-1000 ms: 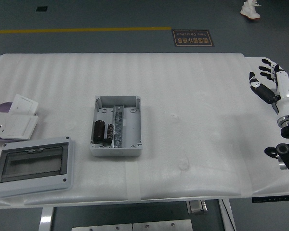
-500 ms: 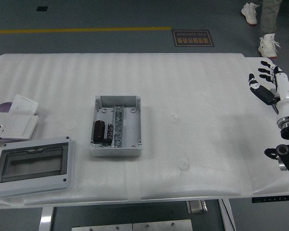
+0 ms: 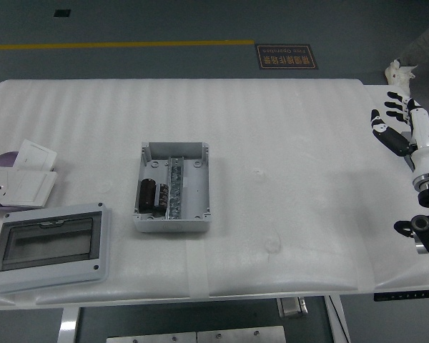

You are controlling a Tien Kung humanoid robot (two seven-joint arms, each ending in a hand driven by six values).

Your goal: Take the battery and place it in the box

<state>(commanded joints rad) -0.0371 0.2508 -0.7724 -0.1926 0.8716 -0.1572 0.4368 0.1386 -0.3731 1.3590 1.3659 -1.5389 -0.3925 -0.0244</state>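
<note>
right hand (image 3: 395,128) at 3 o'clock edge of surface (image 3: 286,179), fingers spread, holding nothing | battery (image 3: 149,194) lies inside box (image 3: 171,187), left compartment, box left of centre | lidded enclosure (image 3: 46,245) at 8 o'clock | socket plates (image 3: 18,179) at 9 o'clock

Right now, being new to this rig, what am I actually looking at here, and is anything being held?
This is one picture from a camera high on the robot, looking down over a white table. At the right edge is the right robot hand, fingers spread, holding nothing; the left one is out of view. Mid-table sits an open grey box with a dark battery already lying in its left compartment. At the left lie a clear-lidded enclosure and white socket plates.
</note>
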